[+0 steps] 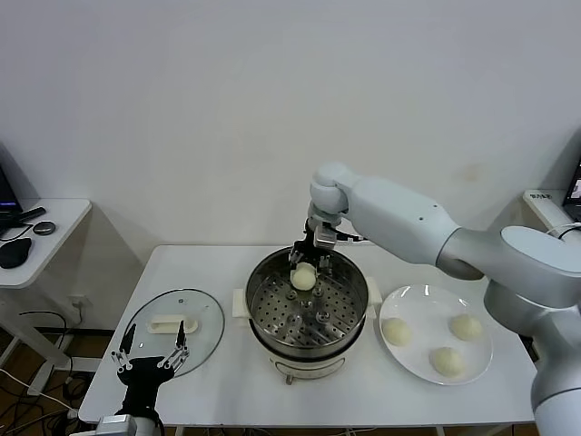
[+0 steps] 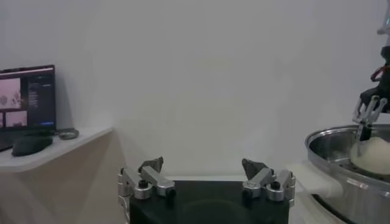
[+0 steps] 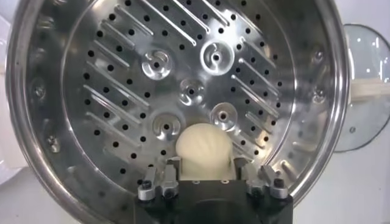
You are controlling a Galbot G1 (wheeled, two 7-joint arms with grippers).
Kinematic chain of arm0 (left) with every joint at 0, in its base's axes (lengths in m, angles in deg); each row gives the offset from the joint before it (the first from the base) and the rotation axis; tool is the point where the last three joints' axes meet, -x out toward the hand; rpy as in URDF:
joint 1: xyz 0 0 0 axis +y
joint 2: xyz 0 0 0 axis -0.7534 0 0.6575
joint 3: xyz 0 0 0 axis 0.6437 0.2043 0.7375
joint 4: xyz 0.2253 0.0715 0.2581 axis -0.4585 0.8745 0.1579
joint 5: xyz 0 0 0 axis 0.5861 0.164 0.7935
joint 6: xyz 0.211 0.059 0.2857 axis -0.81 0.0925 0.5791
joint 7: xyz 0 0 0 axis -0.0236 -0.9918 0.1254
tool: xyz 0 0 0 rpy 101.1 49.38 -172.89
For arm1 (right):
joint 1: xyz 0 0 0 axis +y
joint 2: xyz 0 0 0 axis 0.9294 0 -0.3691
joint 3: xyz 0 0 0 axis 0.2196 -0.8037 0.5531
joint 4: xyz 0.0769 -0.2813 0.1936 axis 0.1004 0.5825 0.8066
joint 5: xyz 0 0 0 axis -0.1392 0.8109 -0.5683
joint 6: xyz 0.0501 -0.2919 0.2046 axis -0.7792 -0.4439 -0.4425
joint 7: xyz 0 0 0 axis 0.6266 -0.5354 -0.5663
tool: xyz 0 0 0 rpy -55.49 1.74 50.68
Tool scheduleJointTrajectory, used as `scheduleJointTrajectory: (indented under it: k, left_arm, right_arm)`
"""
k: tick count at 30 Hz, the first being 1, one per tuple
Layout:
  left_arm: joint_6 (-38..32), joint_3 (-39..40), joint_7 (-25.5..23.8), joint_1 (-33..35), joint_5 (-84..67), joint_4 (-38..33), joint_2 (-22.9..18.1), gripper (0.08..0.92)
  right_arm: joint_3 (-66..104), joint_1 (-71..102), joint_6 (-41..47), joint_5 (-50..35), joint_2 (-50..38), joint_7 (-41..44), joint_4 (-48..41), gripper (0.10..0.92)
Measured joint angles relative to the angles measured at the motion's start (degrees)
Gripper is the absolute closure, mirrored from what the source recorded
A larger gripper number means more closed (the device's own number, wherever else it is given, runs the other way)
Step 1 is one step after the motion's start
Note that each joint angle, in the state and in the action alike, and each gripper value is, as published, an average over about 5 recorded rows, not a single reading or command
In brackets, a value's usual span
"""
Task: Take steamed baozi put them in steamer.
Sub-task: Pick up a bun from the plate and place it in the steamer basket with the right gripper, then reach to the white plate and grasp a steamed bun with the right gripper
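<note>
1. At the far left, the left gripper (image 1: pixel 151 350) is waiting low at the front corner of the white table (image 1: pixel 227 381), its fingers spread wide and holding nothing; the glass lid (image 1: pixel 174 329) is lying flat just beyond its fingertips.
2. The steamer (image 1: pixel 305 313) is sitting upright at mid-table, its open mouth facing straight up; being round, it is showing no long axis. Its shiny steel wall is ringing a perforated tray (image 3: pixel 183 79) of holes, slots and raised dimples, with white side handles showing at the rim.
3. The right gripper (image 1: pixel 309 264) is reaching down over the steamer's far rim, pointing into the pot. One baozi (image 1: pixel 303 277), a smooth, round, cream-white bun, is sitting on the tray directly below it, near the far wall.
4. In the right wrist view, the bun (image 3: pixel 203 148) is lying between the right gripper's fingers (image 3: pixel 169 173), which are standing parted beside it; whether they are touching the dough cannot be told.
5. To the right of that gripper, three more baozi (image 1: pixel 397 331) (image 1: pixel 467 327) (image 1: pixel 447 361) are resting apart on a flat white plate (image 1: pixel 419 300) just beside the steamer.
</note>
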Motion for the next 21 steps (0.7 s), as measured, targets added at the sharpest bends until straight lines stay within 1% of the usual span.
scheduleJointTrajectory:
  k: [3, 6, 11, 15, 18, 21]
  left_arm:
    - [0.0, 0.1, 0.0, -0.1, 0.0, 0.1, -0.1, 0.177]
    - [0.0, 0.3, -0.1, -0.1, 0.0, 0.0, -0.1, 0.177]
    - [0.0, 0.6, -0.2, -0.1, 0.0, -0.3, -0.1, 0.177]
    - [0.1, 0.7, -0.3, -0.2, -0.2, -0.5, 0.1, 0.177]
    - [0.2, 0.9, -0.4, -0.4, -0.4, -0.6, 0.3, 0.177]
    - [0.3, 1.3, -0.6, -0.7, -0.5, -0.5, 0.5, 0.177]
  right_arm:
    - [0.2, -0.1, 1.4, -0.3, -0.2, -0.2, 0.2, 0.235]
    - [0.5, -0.6, 3.2, -1.2, -0.8, 0.1, 0.8, 0.207]
    - [0.0, -2.5, 7.1, -4.6, -2.6, 1.3, 3.2, 0.203]
    - [-0.9, -5.3, 12.3, -8.8, -5.7, 1.6, 6.3, 0.203]
    - [-1.6, -8.2, 18.5, -12.6, -9.1, 1.5, 9.1, 0.203]
    - [-2.3, -11.0, 27.0, -16.7, -13.2, 1.5, 12.2, 0.203]
